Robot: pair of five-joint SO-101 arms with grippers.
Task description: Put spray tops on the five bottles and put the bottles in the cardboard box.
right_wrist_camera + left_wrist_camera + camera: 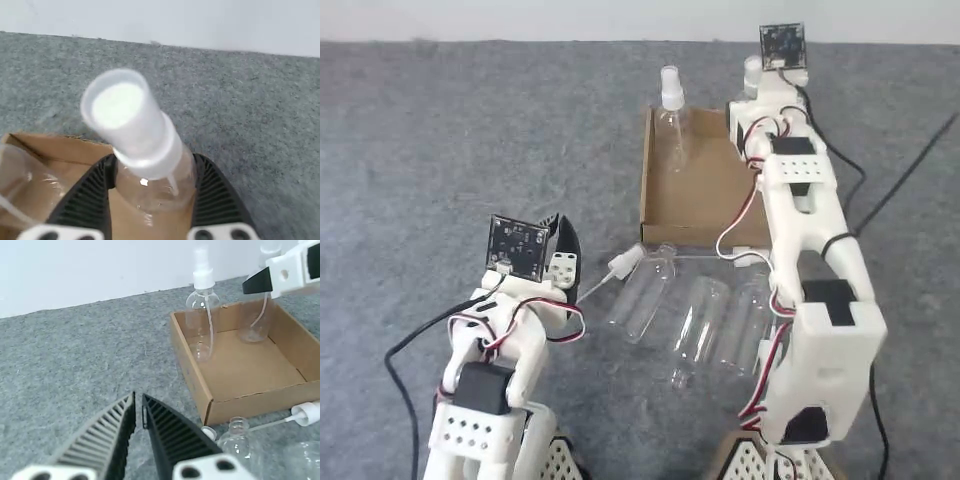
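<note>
Broadly, a grey felt table (470,130) carries two white arms side by side. The right arm (810,250) stretches out to the far right corner of the cardboard box (705,205); the left arm (490,390) sits folded near the table's near left corner. The box lies open-topped toward the far edge of the table.

Five clear bottles can be counted. Two stand upright with white spray tops on: one (673,125) rests in the box's far left corner, and the other (130,120) is at the far right corner, the right gripper (152,165) clamped on its shoulders with a black finger on each side. Three bottles (645,290) (698,320) (745,320) lie topless on the table just beside the box's near edge.

One loose spray top (623,263) with its thin tube lies by the box's near left corner. The left gripper (138,397) hovers over bare felt, fingers drawn almost together on nothing.
</note>
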